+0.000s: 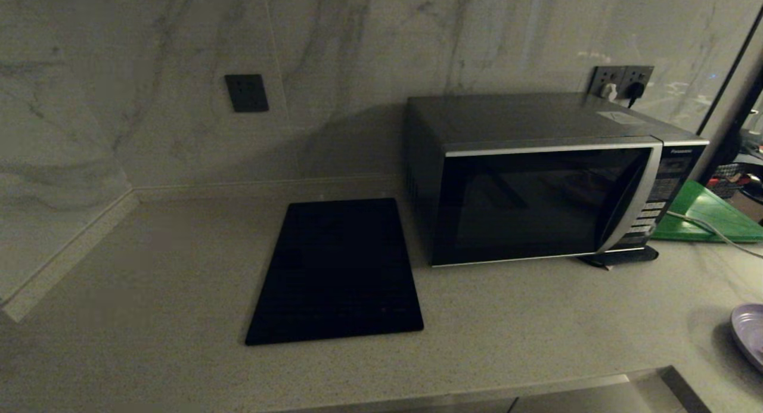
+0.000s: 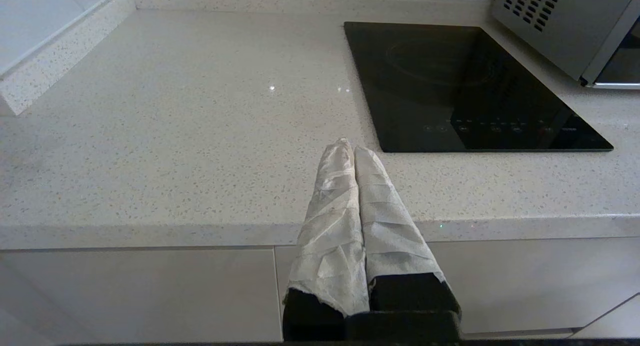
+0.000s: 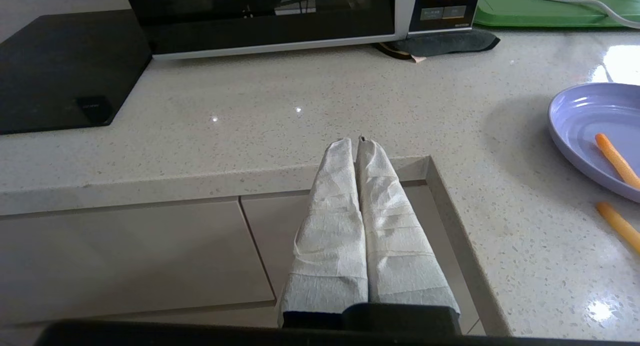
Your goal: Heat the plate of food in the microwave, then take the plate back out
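Observation:
The microwave (image 1: 536, 192) stands at the back right of the counter with its dark glass door closed; its lower front (image 3: 270, 26) and its side corner (image 2: 560, 26) show in the wrist views. The lavender plate of food (image 1: 750, 334) lies at the counter's far right edge, half out of view. One orange stick rests on the plate (image 3: 585, 121); another stick (image 3: 620, 226) lies on the counter beside it. My left gripper (image 2: 349, 145) is shut and empty at the counter's front edge. My right gripper (image 3: 356, 142) is shut and empty, left of the plate.
A flat black cooktop (image 1: 337, 270) lies left of the microwave. A green board (image 1: 709, 213) with a white cable (image 1: 709, 228) across it sits right of the microwave. A dark pad (image 3: 445, 41) lies under the microwave's right corner. Wall sockets (image 1: 623, 79) are behind.

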Tool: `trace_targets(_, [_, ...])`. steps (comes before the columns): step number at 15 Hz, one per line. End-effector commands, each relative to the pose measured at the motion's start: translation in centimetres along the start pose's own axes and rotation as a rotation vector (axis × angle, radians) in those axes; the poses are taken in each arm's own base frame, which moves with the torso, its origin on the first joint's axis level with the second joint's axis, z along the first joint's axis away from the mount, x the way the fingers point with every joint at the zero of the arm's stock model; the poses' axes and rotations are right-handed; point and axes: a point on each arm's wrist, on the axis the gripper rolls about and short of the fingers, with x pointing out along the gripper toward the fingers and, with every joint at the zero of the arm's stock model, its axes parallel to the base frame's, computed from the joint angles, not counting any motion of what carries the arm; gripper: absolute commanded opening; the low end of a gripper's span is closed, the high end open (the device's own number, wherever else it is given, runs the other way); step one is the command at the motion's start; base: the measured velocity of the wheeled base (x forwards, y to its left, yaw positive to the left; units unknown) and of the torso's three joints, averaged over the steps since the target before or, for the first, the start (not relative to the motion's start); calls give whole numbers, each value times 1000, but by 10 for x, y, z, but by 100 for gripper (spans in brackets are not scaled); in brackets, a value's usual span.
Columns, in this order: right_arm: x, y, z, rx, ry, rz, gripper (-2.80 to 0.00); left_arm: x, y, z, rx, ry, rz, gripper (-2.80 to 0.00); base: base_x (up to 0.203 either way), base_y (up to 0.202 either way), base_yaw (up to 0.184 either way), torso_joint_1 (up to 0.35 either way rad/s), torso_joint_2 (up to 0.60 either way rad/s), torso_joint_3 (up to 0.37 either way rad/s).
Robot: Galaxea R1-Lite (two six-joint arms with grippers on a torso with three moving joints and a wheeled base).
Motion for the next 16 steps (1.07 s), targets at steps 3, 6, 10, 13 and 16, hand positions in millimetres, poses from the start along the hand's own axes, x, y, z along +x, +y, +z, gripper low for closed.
trace_targets(3, [0,0,0,1,2,-2,-280,0,0,0,-1,1,0,-280,0,0,0,0,0,0])
trace_targets(6, [0,0,0,1,2,0,-280,0,0,0,-1,1,0,-280,0,0,0,0,0,0])
trace_targets(10, [0,0,0,1,2,0,-280,0,0,0,-1,1,0,-280,0,0,0,0,0,0])
trace_targets(13, [0,0,0,2,2,-3,-280,0,0,0,-1,1,0,-280,0,0,0,0,0,0])
trace_targets(16, [0,0,0,2,2,-6,-280,0,0,0,-1,1,0,-280,0,0,0,0,0,0])
